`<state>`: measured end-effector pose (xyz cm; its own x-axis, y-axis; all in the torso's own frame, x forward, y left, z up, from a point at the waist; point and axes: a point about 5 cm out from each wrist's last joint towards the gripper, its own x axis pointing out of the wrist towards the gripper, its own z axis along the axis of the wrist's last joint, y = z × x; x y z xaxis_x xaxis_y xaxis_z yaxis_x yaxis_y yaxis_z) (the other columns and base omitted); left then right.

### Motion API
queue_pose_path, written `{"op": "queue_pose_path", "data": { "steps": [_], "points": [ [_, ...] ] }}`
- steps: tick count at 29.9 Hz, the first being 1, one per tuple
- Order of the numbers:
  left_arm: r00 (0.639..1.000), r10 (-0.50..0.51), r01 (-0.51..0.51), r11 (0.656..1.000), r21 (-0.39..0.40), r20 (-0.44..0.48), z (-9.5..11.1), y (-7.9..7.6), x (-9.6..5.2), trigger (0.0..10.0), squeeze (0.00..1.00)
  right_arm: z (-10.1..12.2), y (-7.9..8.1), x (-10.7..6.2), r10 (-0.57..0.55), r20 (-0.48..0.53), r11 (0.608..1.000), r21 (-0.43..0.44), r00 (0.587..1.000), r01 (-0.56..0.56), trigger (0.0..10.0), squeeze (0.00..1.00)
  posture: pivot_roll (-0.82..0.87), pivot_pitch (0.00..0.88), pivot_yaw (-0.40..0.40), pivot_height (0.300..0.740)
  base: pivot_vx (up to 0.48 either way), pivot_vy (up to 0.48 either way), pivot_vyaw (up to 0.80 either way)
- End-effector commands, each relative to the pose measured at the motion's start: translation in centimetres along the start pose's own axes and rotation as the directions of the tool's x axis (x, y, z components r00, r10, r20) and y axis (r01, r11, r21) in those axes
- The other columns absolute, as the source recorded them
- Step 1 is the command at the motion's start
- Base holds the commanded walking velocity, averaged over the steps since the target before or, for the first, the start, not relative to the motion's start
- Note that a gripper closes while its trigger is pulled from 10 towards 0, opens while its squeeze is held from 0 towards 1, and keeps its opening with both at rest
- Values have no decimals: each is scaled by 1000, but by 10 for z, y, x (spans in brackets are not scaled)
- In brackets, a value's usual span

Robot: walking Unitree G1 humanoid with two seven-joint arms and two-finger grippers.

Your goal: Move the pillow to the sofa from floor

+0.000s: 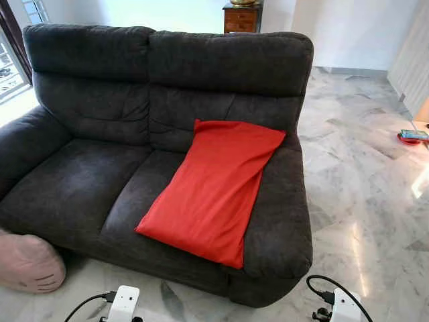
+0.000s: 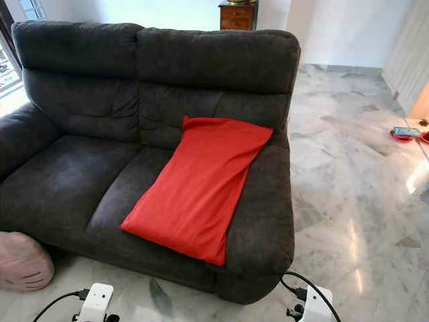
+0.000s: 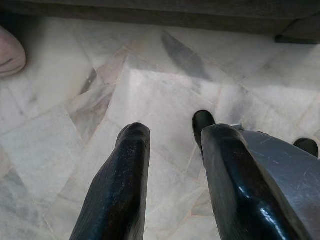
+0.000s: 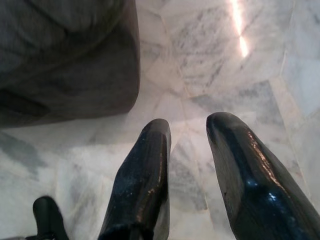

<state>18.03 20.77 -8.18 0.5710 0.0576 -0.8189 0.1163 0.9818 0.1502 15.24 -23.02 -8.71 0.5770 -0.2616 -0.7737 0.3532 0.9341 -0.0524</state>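
Pillow (image 1: 213, 188), red, lies slanted across sofa (image 1: 87, 174) right seat and armrest, corner overhanging front edge, liable to slide floorward if nudged; left gripper (image 3: 170, 145) and right gripper (image 4: 187, 137) hang parted, empty, above marble floor (image 1: 362, 194).

Red pillow (image 1: 213, 191) lies flat, diagonal, on dark grey sofa (image 1: 87, 181) right seat, top vs backrest.

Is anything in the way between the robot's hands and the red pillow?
Nothing visible is. The red pillow already lies on the sofa, against its right arm. Both grippers, left gripper and right gripper, hang open and empty over the marble floor.
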Motion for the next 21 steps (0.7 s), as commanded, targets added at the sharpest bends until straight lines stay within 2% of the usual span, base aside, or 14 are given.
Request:
{"op": "queue_pose_path", "data": {
  "steps": [1,12,20,21],
  "points": [
    [1000,2,-2,1000,15,-11,-2,3,-1,10000,0,-4,4,-1,8,-13,1000,-8,1000,-8,10000,0,-58,0,16,740,0,0,0],
    [1000,11,-11,1000,11,-8,-2,6,-1,10000,0,-8,11,-2,21,-20,1000,16,1000,-20,10000,0,-52,0,21,740,0,0,0],
    [1000,15,-15,1000,11,-16,-6,8,-2,10000,0,-6,14,-2,21,-8,1000,8,1000,-21,10000,0,-49,0,23,740,0,386,0],
    [1000,15,-14,1000,15,-23,-8,8,-2,10000,0,-7,13,-2,6,-11,1000,31,1000,-6,10000,0,-48,0,25,740,0,398,0]
  ]
}}
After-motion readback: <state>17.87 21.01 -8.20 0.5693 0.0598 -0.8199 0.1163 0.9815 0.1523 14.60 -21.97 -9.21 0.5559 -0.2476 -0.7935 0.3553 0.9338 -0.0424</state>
